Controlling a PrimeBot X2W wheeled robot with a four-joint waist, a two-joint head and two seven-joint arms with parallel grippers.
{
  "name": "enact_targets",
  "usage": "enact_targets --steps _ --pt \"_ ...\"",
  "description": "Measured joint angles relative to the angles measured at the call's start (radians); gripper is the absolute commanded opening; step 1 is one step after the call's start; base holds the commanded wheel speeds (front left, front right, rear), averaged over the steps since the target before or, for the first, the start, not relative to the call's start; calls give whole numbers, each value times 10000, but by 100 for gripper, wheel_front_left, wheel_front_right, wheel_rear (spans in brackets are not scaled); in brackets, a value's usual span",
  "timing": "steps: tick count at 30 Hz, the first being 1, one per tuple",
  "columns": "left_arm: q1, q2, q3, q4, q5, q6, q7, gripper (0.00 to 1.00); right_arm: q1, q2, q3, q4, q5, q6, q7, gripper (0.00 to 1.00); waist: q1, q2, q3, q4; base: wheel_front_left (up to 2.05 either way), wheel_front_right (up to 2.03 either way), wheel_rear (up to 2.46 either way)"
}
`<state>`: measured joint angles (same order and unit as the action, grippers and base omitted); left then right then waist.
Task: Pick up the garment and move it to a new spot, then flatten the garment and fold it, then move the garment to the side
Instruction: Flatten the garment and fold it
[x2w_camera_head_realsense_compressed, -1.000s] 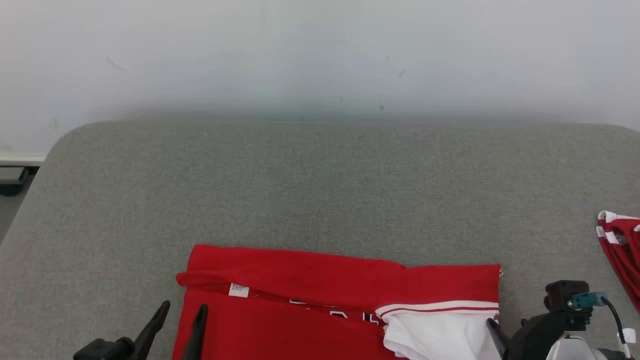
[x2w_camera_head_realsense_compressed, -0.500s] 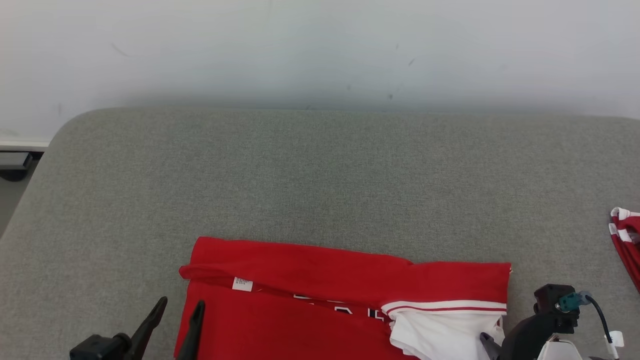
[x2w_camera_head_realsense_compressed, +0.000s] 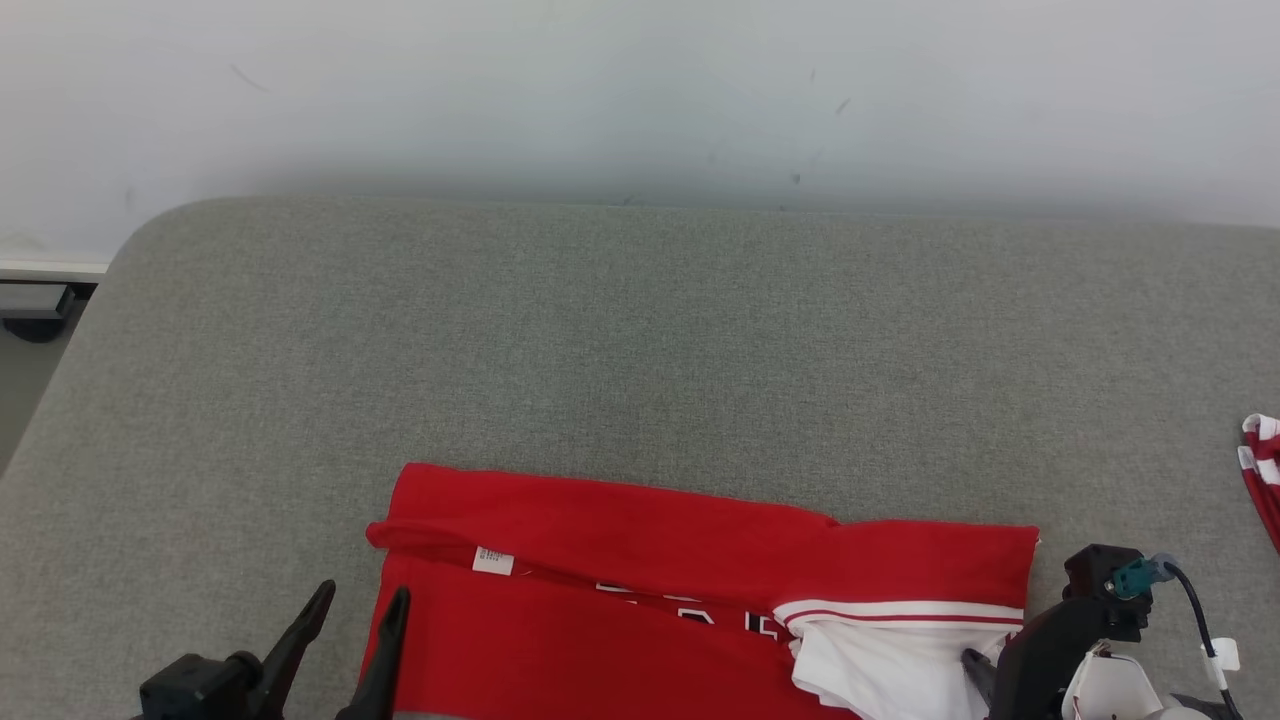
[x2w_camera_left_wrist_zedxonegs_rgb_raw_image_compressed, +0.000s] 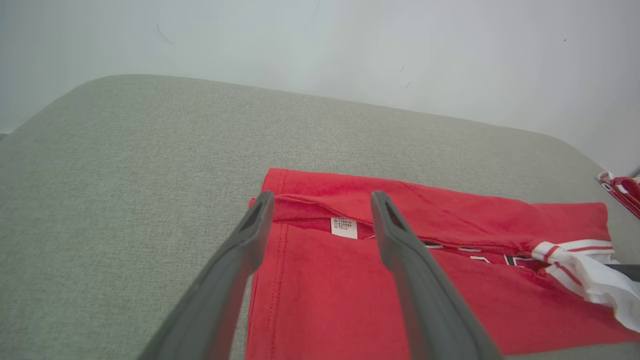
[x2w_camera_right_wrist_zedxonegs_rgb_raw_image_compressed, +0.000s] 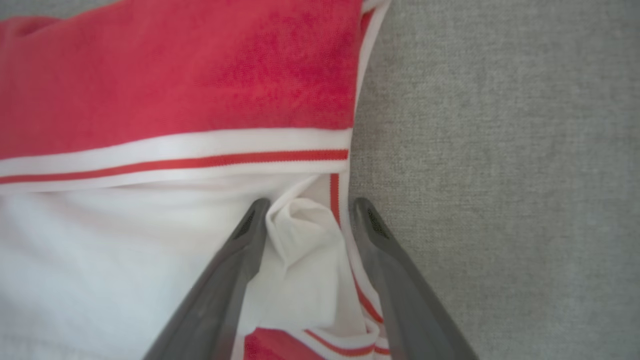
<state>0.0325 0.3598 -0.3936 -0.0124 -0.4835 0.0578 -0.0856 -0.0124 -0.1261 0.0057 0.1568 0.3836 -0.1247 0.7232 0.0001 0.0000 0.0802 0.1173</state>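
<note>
The garment (x2w_camera_head_realsense_compressed: 700, 560) is a red shirt with white striped trim, lying folded flat at the near edge of the grey padded surface (x2w_camera_head_realsense_compressed: 640, 330). My left gripper (x2w_camera_head_realsense_compressed: 362, 590) is open, its fingers straddling the garment's left edge (x2w_camera_left_wrist_zedxonegs_rgb_raw_image_compressed: 280, 240) near the small white label (x2w_camera_left_wrist_zedxonegs_rgb_raw_image_compressed: 344, 227). My right gripper (x2w_camera_head_realsense_compressed: 985, 665) is down at the garment's right end. In the right wrist view its fingers (x2w_camera_right_wrist_zedxonegs_rgb_raw_image_compressed: 311, 202) stand apart, with a bunched fold of white cloth (x2w_camera_right_wrist_zedxonegs_rgb_raw_image_compressed: 300, 235) between them.
Another red-and-white striped cloth (x2w_camera_head_realsense_compressed: 1262, 470) lies at the surface's far right edge. A white wall (x2w_camera_head_realsense_compressed: 640, 90) rises behind the surface. The surface's rounded left corner drops off to the floor (x2w_camera_head_realsense_compressed: 20, 390).
The head camera has shifted, sliding the whole picture. Relative to the garment, my right gripper has moved left onto the white end and its fingers have narrowed slightly. The left gripper holds its place.
</note>
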Motion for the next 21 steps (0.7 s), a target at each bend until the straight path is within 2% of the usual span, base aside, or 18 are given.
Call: enact_targets --steps 1,2,3,8,13,21 --pt "0 0 0 17 0 -65 0 100 -13 2 -23 21 0 0 33 40 0 0 -2 9 0 0 0" --pt "-1 -4 -2 29 0 -63 -2 100 -33 8 -35 35 0 0 84 27 0 0 -5 17 0 0 0" --pt "-2 -6 -2 42 0 -63 -23 100 -48 15 -36 46 0 2 86 0 0 0 -9 23 0 0 0" --pt "-4 -8 2 142 -15 -69 -36 100 -148 119 -176 56 -44 2 171 0 0 0 -31 31 0 0 0" --pt "-6 -6 8 221 -29 -150 -61 100 -203 96 -744 -44 -67 2 173 0 0 0 -37 -1 0 0 0" --pt "-10 -8 10 309 -272 -173 -132 100 -347 -587 -2188 -251 -65 2 353 0 0 0 -43 -48 0 0 0"
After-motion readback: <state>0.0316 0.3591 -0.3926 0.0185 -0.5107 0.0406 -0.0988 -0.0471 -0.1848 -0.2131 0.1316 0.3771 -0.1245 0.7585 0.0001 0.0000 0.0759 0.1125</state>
